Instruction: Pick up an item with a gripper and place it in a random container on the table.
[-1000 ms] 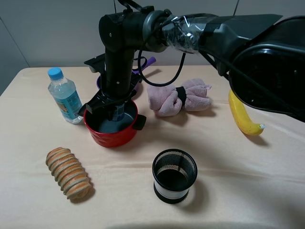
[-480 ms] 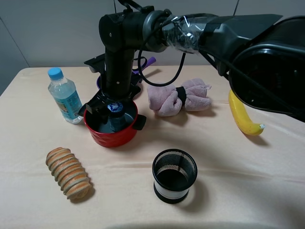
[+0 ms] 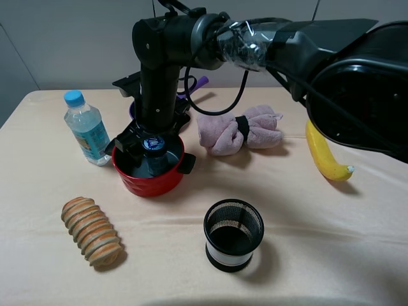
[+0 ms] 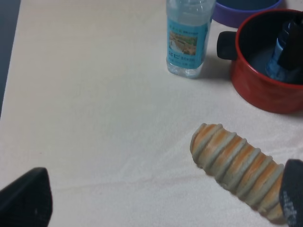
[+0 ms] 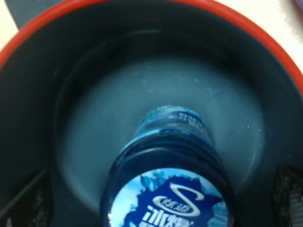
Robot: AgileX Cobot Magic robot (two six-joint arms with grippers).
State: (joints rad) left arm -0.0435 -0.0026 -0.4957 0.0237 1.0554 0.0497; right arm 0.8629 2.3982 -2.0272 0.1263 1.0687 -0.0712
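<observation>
A small dark blue-grey jar [image 3: 153,145] with a round blue lid bearing a white mark is seen inside the round red pot [image 3: 150,183] with a dark grey interior. The pot stands on the table [image 3: 306,210], which is covered in pale beige cloth. The black two-fingered right gripper [image 3: 148,146] is held at the pot's mouth with the jar between its fingers [image 5: 289,196]. In the right wrist view the jaws are spread and a clear gap is left on each side of the jar, so nothing is pinched. The finger pads are cut off at the frame's edges there. The jar stands upright, lid up.

In the exterior high view the pot's far rim is hidden by the arm. A purple long-handled pan [image 3: 135,109] behind it is mostly covered too. A clear water bottle [image 3: 86,131] with a light-blue cap stands just beside the pot. A ridged tan-and-orange loaf [image 3: 92,231], a black mesh cup [image 3: 233,233] and a pink rolled towel [image 3: 239,131] are laid well apart. The upper end of a yellow banana [image 3: 325,156] is hidden by the arm's housing.

Of the left gripper [image 4: 161,201], only two dark fingertips are shown at the frame's corners. They are set wide apart with nothing held, high above the table.
</observation>
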